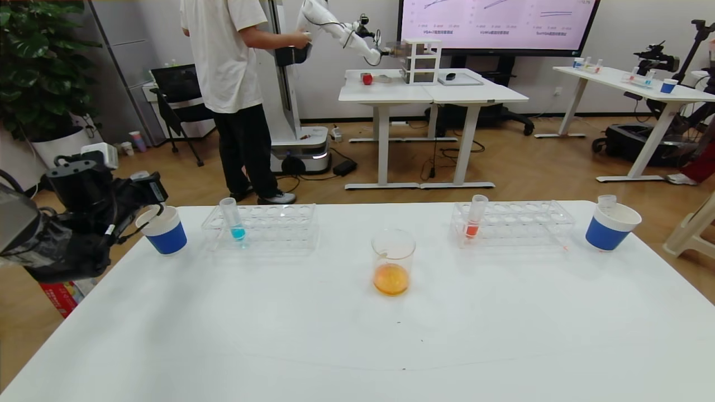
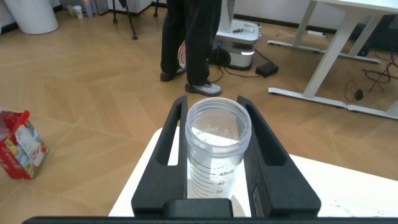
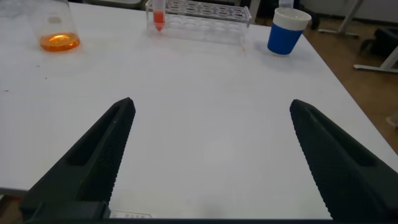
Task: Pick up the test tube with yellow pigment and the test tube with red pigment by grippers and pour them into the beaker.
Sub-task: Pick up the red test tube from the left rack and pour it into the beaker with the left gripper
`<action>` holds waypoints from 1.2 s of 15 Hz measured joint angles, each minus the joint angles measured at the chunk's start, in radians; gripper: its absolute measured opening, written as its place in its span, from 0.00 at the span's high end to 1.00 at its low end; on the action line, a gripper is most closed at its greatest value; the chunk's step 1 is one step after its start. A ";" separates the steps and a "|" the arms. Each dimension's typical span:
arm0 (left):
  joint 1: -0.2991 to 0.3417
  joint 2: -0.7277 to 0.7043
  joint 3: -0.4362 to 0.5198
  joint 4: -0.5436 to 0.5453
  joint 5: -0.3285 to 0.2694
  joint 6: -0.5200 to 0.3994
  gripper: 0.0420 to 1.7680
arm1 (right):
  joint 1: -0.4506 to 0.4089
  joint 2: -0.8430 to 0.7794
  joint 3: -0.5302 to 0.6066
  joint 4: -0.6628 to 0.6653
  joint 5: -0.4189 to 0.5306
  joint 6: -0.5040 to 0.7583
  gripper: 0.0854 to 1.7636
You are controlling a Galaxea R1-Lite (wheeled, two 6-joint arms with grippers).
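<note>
A white bench [image 1: 357,335] is carrying two clear racks [image 1: 268,226] [image 1: 519,223], one toward each far corner, and a blue-and-white paper cup [image 1: 163,230] [image 1: 610,226] is standing just outside each. A tube with blue liquid [image 1: 233,219] is standing upright in the left-hand rack. Beyond the bench, a person in a white shirt [image 1: 229,67] is standing on the wood floor beside a white robot arm [image 1: 341,28], and a large screen [image 1: 497,22] is glowing on the wall
</note>
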 joint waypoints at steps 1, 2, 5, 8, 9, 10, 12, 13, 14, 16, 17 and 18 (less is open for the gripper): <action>-0.001 0.020 -0.003 -0.030 0.001 -0.001 0.72 | 0.000 0.000 0.000 0.000 0.000 0.000 0.02; 0.000 0.040 -0.004 -0.052 0.000 -0.001 0.72 | 0.000 0.000 0.000 0.000 0.000 0.000 0.02; 0.003 0.083 -0.006 -0.064 0.000 -0.001 0.72 | 0.000 0.000 0.000 0.000 0.000 0.000 0.02; 0.011 0.097 -0.006 -0.064 -0.001 -0.003 0.72 | 0.000 0.000 0.000 0.000 0.000 0.000 0.02; 0.013 0.099 -0.006 -0.065 -0.002 -0.003 0.72 | 0.000 0.000 0.000 0.000 0.000 0.000 0.02; 0.014 0.100 -0.005 -0.065 -0.002 -0.003 0.65 | 0.000 0.000 0.000 0.000 0.000 0.000 0.02; 0.014 0.098 0.003 -0.064 -0.001 -0.002 0.26 | 0.000 0.000 0.000 0.000 0.000 0.000 0.02; 0.014 0.097 0.006 -0.064 -0.001 -0.001 0.10 | 0.000 0.000 0.000 0.000 0.000 0.000 0.02; 0.014 0.094 0.008 -0.062 -0.001 -0.001 0.02 | 0.000 0.000 0.000 0.000 0.000 0.000 0.02; 0.013 0.081 0.005 -0.057 0.000 -0.002 0.01 | 0.000 0.000 0.000 0.000 0.000 0.000 0.02; 0.008 0.070 0.002 -0.056 0.000 -0.003 0.01 | 0.000 0.000 0.000 0.000 0.000 0.000 0.02; -0.002 0.054 -0.003 -0.052 0.000 -0.005 0.01 | 0.000 0.000 0.000 0.000 0.000 0.000 0.02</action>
